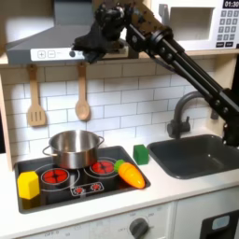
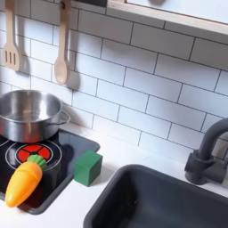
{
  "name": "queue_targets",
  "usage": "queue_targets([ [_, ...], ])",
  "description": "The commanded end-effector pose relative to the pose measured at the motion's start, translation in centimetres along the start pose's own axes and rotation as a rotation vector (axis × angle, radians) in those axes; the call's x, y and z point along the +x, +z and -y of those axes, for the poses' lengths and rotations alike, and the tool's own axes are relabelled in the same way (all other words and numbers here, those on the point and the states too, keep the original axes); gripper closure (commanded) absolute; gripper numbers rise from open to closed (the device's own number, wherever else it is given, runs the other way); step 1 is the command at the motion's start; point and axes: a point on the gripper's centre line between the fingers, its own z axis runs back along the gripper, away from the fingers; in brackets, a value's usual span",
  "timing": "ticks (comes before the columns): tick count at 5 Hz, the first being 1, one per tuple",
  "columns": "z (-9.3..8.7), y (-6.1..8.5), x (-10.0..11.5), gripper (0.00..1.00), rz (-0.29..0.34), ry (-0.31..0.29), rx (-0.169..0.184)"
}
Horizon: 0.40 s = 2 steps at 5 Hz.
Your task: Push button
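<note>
Toy kitchen with black robot arm [image 1: 177, 58] reaching up from the first exterior view's right to the grey range hood [image 1: 42, 42]. Gripper [image 1: 82, 47] in the air in front of the hood at the first exterior view's upper middle; finger state not discernible. Buttons [image 1: 56, 53] on the hood's front strip, just beside the gripper toward the first exterior view's left. Below: steel pot [image 1: 73, 147] on the black stove [image 1: 105, 183], yellow block [image 1: 29, 184], carrot [image 2: 24, 181] lying by the burner, green cube [image 2: 87, 167] between stove and sink [image 2: 169, 207]. Wooden spatula [image 1: 35, 98] and wooden spoon [image 1: 82, 96] hanging on the tiled wall. Faucet [image 1: 184, 114] behind the sink.
</note>
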Motion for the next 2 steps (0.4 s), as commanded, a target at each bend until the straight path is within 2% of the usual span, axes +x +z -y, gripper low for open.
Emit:
queue_targets([
  [1, -0.4, -0.98, 0.05, 1.0, -0.03, -0.019, 0.011],
  [2, -0.21, -1.18, 0.21, 1.0, -0.037, -0.024, 0.009],
])
